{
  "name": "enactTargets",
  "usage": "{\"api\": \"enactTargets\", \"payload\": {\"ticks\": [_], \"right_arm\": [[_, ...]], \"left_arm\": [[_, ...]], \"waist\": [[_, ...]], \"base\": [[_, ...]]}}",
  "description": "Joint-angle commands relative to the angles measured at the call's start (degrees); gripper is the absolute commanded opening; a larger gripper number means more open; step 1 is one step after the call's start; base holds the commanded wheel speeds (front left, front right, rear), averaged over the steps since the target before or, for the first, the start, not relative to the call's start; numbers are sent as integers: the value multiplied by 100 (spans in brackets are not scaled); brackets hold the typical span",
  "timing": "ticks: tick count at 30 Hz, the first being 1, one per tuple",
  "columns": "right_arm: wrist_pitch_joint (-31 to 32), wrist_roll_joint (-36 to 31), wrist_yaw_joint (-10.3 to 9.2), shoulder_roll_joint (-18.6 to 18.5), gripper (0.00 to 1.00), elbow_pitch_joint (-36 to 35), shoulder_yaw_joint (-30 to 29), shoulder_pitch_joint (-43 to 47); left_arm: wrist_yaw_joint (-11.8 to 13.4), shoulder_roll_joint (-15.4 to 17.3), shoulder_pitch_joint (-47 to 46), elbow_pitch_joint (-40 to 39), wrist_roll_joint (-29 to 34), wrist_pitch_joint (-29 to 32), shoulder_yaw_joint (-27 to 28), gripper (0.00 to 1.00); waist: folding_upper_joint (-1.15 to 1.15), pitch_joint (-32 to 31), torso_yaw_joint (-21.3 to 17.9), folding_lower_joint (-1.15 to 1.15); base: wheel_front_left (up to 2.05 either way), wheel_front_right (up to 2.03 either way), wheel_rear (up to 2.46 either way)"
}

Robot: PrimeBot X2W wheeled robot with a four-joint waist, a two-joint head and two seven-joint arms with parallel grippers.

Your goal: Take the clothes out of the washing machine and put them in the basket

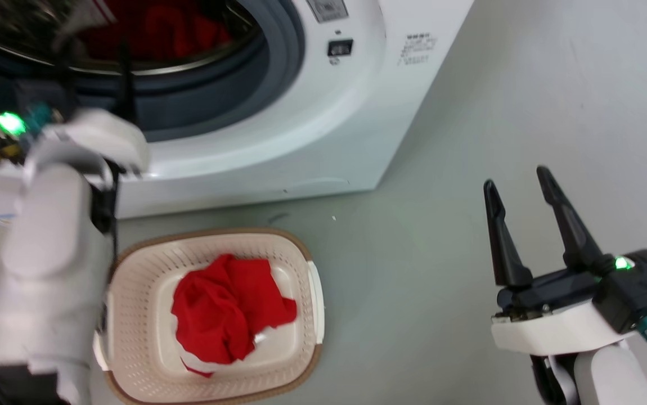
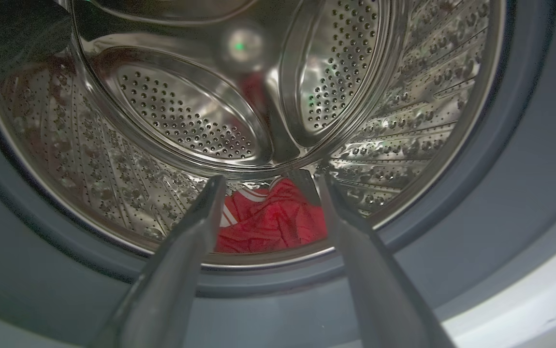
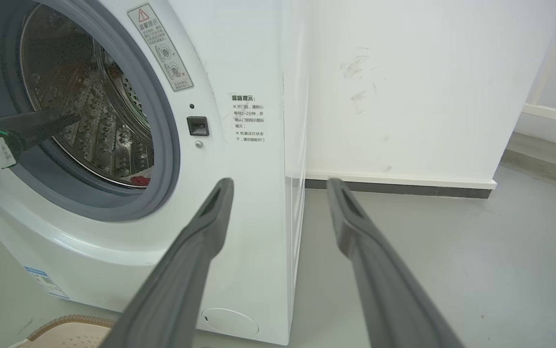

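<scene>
- Head view bright and evenly lit, only faint shadows on floor (image 1: 441, 281); left arm (image 1: 48, 264) smeared by motion blur, its green LED (image 1: 9, 122) blown out.
- Right gripper (image 1: 516, 177) sharp.
- Left wrist view dim; drum (image 2: 176, 116) full of glints plus a green reflection; left gripper's fingers (image 2: 176, 261) out of focus; clothes (image 2: 273, 222) slightly soft.
- Right wrist view bright, wall (image 3: 403, 87) near washed out; washing machine (image 3: 258, 169) edges bowed by wide lens; near fingers (image 3: 186, 270) soft.

shiny perforated steel drum (image 2: 181, 116), matt grey rubber gasket (image 2: 524, 159), soft red cloth (image 1: 228, 315).
</scene>
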Motion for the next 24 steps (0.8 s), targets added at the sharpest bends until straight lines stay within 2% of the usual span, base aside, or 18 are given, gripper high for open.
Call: {"api": "enactTargets", "payload": {"ticks": [1,10,17,24], "right_arm": [[-14,46,-4,13,100,-58,2,-140],[-14,321,-4,12,100,-230,-40,-608],[-14,519,-4,14,100,-350,-140,-858],[-14,697,-4,15,100,-445,-230,-999]], "left_arm": [[-24,86,-233,138,25,23,12,100],[-339,545,-2159,1204,212,831,-309,100],[-462,688,-3345,1915,169,1574,-493,100],[-527,741,-4391,2518,20,2848,-724,100]], "waist": [[0,387,-236,-1],[0,1314,-595,-1],[0,1897,-776,-1],[0,2394,-879,-1]], "base": [[0,0,0],[0,0,0],[0,0,0],[0,0,0]]}}
